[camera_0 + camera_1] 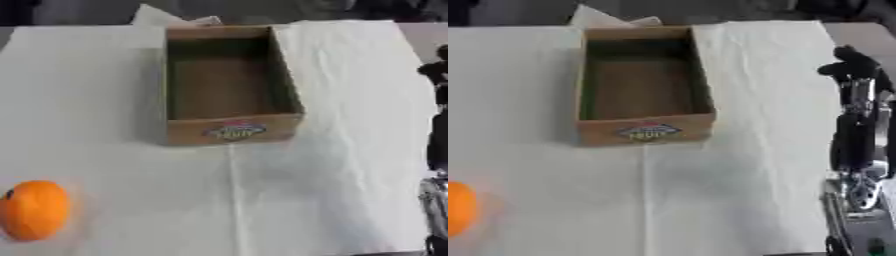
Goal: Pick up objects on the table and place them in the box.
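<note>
An orange (35,210) lies on the white cloth near the front left corner of the table. An open brown cardboard box (233,129) with a printed label on its front wall stands at the middle back, and nothing shows inside it. My right hand (857,125) rests at the right edge with its fingers pointing up and relaxed, holding nothing. It is far from both the orange and the box. My left hand shows in neither view.
A white cloth (332,175) with a fold line down the middle covers the table. A white crumpled sheet (162,17) pokes up behind the box's far left corner. The table's right edge runs beside my right arm.
</note>
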### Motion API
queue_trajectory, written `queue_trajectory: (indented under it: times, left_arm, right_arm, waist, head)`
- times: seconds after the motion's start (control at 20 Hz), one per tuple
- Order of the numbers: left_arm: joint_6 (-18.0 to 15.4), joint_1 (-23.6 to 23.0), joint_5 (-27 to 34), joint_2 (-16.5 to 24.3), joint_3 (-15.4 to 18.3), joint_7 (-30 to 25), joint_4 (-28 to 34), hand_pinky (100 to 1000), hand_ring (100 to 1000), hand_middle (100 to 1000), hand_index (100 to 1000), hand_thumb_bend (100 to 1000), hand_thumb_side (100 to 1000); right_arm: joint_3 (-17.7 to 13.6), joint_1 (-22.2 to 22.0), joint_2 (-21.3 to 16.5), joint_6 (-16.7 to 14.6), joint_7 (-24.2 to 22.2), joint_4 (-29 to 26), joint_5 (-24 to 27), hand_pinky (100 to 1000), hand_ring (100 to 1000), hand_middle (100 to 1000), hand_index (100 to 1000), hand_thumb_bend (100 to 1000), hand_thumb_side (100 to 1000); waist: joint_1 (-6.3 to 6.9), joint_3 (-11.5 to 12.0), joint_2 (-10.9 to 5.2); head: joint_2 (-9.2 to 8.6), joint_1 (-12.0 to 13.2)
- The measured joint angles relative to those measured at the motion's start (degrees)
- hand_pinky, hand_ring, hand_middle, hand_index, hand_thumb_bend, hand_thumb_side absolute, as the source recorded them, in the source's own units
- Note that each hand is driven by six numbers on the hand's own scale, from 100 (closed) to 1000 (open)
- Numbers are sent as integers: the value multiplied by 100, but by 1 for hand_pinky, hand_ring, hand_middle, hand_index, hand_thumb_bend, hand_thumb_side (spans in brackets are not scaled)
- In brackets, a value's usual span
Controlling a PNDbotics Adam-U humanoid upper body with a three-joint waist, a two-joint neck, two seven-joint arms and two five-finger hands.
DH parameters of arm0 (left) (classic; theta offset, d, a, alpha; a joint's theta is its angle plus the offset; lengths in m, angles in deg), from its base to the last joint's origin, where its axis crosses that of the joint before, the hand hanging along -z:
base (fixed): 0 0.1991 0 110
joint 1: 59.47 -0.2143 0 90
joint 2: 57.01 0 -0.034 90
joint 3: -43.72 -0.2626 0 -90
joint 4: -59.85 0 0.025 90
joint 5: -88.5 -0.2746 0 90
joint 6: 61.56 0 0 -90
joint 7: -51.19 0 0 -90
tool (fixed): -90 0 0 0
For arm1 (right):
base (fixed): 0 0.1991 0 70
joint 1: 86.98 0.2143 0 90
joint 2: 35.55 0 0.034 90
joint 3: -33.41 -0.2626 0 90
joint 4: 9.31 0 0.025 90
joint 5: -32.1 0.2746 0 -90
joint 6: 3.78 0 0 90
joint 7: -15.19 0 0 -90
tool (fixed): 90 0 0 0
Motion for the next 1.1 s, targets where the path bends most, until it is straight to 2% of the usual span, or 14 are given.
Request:
queue_trajectory:
  times: [0.3,0.55,0.7,0.85,1.0,1.1]
  left_arm:
    - [-179,-71,-236,43,6,100,0,444,611,582,750,171,878]
    - [-416,-254,-609,300,63,338,0,437,604,572,754,178,938]
    - [-581,-429,-851,561,140,530,0,433,601,567,754,267,884]
    - [-783,-652,-1088,883,163,716,0,433,601,565,762,376,875]
    - [-1009,-854,-1334,1239,142,882,0,447,609,569,778,464,907]
    - [-1144,-987,-1501,1491,140,970,0,458,617,579,802,478,940]
  right_arm:
    - [-1,-1,1,16,13,0,-26,887,968,528,747,100,850]
    - [-3,-2,0,23,23,0,-26,886,965,527,747,100,849]
    - [-5,-8,-5,21,28,0,-26,886,963,527,748,100,848]
    - [-7,-53,-10,18,42,0,-26,885,962,527,748,100,855]
    - [-19,-58,-15,17,55,0,-26,884,958,526,748,100,847]
    - [-38,-81,-28,1,72,0,-26,884,957,525,748,100,847]
  waist:
    - [2,33,-3]
    - [26,35,-57]
    - [37,39,-86]
    - [39,43,-111]
    - [39,33,-124]
    - [39,27,-139]
  head:
    - [83,40]
    - [204,127]
    - [210,173]
    - [210,191]
    - [210,189]
    - [209,172]
